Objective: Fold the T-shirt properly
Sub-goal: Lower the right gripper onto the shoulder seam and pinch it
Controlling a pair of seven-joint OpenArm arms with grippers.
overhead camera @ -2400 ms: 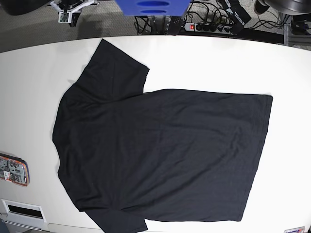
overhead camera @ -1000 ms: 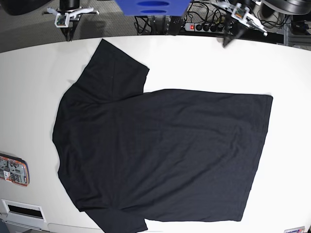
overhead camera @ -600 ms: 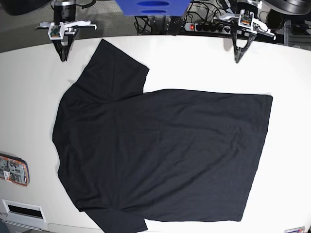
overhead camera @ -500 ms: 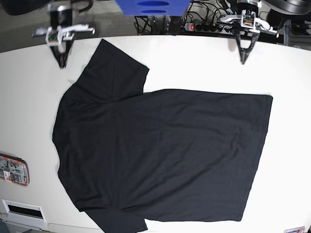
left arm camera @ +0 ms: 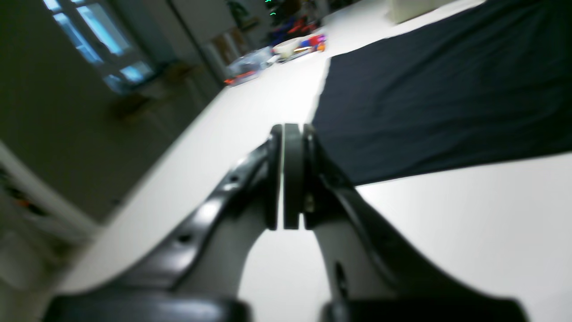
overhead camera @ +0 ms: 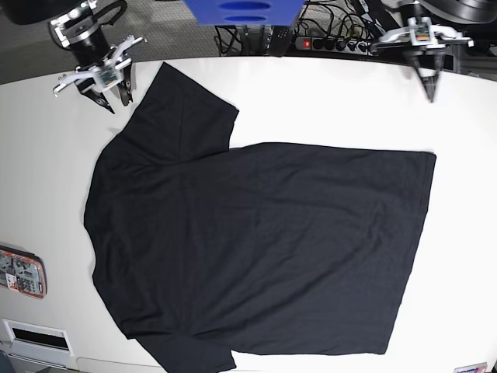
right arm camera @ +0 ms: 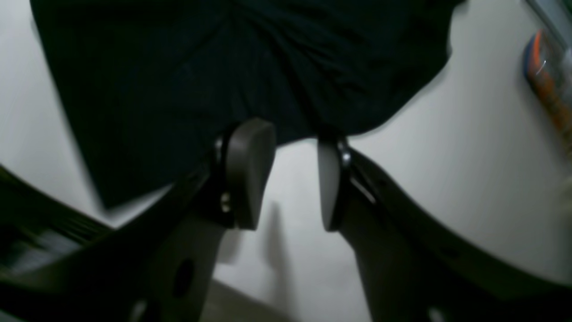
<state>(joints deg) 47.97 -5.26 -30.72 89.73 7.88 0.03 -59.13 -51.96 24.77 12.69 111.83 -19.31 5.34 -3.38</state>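
Observation:
The black T-shirt [overhead camera: 256, 241] lies spread flat on the white table [overhead camera: 326, 101], sleeves at the left and hem at the right. My right gripper [overhead camera: 120, 101] hovers just left of the upper sleeve. In the right wrist view its jaws [right arm camera: 295, 179] stand open over bare table, with the T-shirt's [right arm camera: 201, 67] sleeve edge right ahead of the fingertips. My left gripper [overhead camera: 432, 95] hangs above the table beyond the hem's far corner. Its pads [left arm camera: 292, 179] are pressed together with nothing between them, and the T-shirt [left arm camera: 447, 89] lies ahead to the right.
An orange-labelled packet [overhead camera: 22, 272] and a white box [overhead camera: 35, 338] sit at the table's left front edge. A power strip [overhead camera: 326, 43] with cables and a blue object [overhead camera: 241, 12] lie behind the far edge.
My left gripper has slid right along the far edge toward the hem corner. My right gripper has swung nearer the sleeve, turned, and opened its jaws.

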